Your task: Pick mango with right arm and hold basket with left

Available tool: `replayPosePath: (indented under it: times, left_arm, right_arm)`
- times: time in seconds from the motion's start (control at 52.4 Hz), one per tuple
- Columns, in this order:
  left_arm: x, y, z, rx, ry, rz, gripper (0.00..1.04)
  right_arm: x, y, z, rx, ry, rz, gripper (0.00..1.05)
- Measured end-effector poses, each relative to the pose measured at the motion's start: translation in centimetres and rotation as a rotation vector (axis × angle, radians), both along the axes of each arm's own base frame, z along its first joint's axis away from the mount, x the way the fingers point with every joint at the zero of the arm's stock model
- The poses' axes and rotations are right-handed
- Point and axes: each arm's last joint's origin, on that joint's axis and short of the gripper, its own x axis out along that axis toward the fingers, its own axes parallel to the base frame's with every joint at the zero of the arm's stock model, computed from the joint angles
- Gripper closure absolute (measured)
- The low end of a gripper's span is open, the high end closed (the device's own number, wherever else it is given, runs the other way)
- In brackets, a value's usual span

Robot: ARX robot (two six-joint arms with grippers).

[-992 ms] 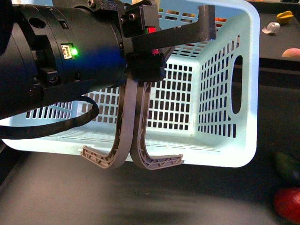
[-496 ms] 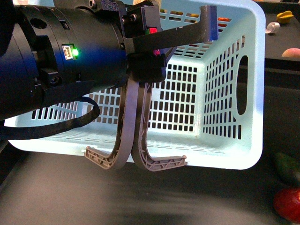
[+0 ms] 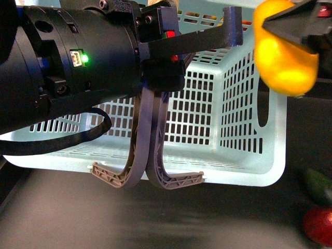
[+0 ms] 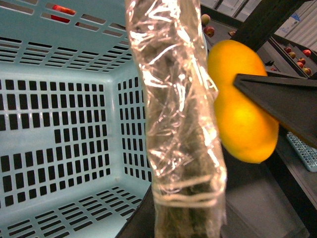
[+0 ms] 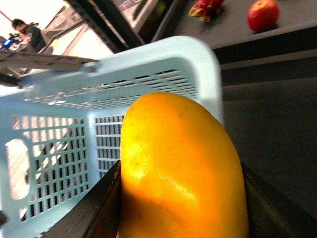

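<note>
The light turquoise basket [image 3: 249, 109] hangs tilted, its open side facing me. My left gripper [image 3: 163, 62], at the end of the bulky black left arm [image 3: 67, 72], is shut on the basket's two grey-brown handles [image 3: 150, 140]. My right gripper [image 3: 295, 26] is shut on the yellow-orange mango [image 3: 282, 54] and holds it in the air at the basket's right rim. In the left wrist view a film-wrapped handle [image 4: 178, 124] stands between the basket [image 4: 59, 124] and the mango [image 4: 242, 114]. In the right wrist view the mango [image 5: 183, 173] fills the jaws, with the basket [image 5: 148, 74] just beyond.
A dark green fruit [image 3: 317, 184] and a red fruit [image 3: 317, 225] lie on the dark surface at the lower right. A red apple [image 5: 262, 15] and a dragon fruit [image 5: 205, 7] sit on a far shelf. A person [image 5: 27, 32] stands in the background.
The right gripper with the mango has come into the front view at the upper right, beside the basket's rim. The basket has shifted slightly. The left gripper keeps its hold.
</note>
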Motion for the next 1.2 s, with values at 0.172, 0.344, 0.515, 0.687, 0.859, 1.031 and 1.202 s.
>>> replayPosePath:
  times: [0.172, 0.344, 0.515, 0.687, 0.859, 1.031, 1.202]
  left_arm:
    - [0.0, 0.0, 0.0, -0.001, 0.001, -0.002, 0.99]
    - [0.0, 0.0, 0.0, -0.001, 0.001, -0.001, 0.99]
    - [0.0, 0.0, 0.0, 0.0, 0.0, 0.0, 0.99]
    - [-0.1, 0.1, -0.2, 0.0, 0.01, 0.0, 0.99]
    - [-0.1, 0.1, -0.2, 0.003, 0.007, 0.006, 0.99]
    - [-0.1, 0.1, -0.2, 0.002, 0.008, 0.002, 0.99]
    - [-0.1, 0.1, -0.2, 0.002, 0.008, 0.002, 0.99]
  right_arm:
    - [1.4, 3.9, -1.5, -0.021, 0.035, 0.019, 0.47]
    - [1.6, 5.3, -2.0, -0.02, 0.03, 0.035, 0.37]
    - [0.2, 4.5, 0.1, 0.005, -0.048, 0.023, 0.06]
    - [-2.3, 1.7, 1.3, -0.044, -0.092, -0.084, 0.08]
    - [-7.2, -2.3, 2.1, -0.143, -0.132, -0.218, 0.08]
    - [-12.6, -4.4, 2.3, -0.232, -0.163, -0.338, 0.08]
    - [-16.3, -4.7, 2.2, -0.305, -0.19, -0.422, 0.08]
